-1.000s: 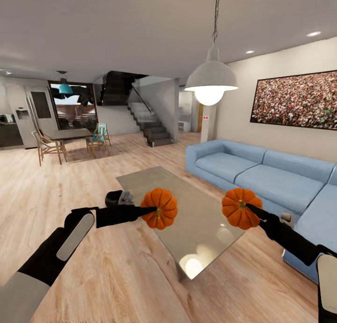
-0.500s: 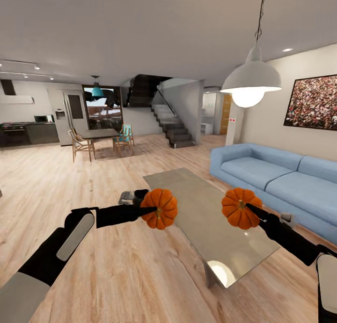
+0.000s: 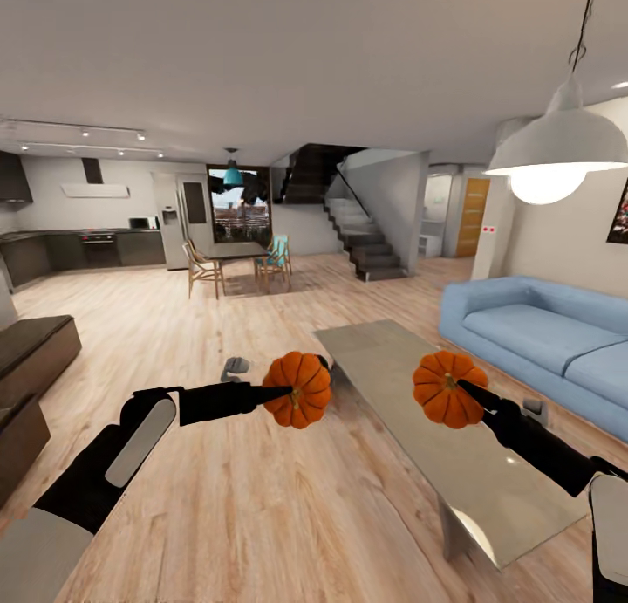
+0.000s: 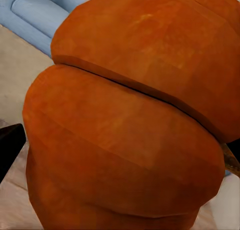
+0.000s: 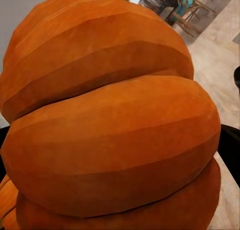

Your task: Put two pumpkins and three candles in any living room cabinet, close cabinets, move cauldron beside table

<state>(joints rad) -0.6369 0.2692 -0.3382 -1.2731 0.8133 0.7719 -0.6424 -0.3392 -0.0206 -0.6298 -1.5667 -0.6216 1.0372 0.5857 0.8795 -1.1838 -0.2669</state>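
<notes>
Both pumpkins are in the air in front of me. My left gripper [image 3: 286,394] is shut on one orange ribbed pumpkin [image 3: 298,389], which looms close in the left wrist view [image 4: 125,125]. My right gripper [image 3: 460,385] is shut on the other pumpkin [image 3: 445,388], equally close in the right wrist view [image 5: 110,125]. The glossy glass table [image 3: 453,446] stretches away ahead on the right, under the right pumpkin. A dark sliver, probably the cauldron [image 3: 325,364], peeks out behind the left pumpkin at the table's far left corner. A low dark-brown cabinet [image 3: 30,350] is at the left edge. The candles are out of view.
A blue sofa [image 3: 541,332] runs along the right wall behind the table, with a lit pendant lamp [image 3: 558,149] hanging above. Bare wood floor [image 3: 157,324] spreads to the left and ahead towards a dining set [image 3: 231,267], a kitchen and a staircase [image 3: 362,236].
The whole view has swung left: the sofa, table and lamp have slid right, and the cabinet and kitchen have come in at the left. Both grippers keep their pumpkins in the same pose.
</notes>
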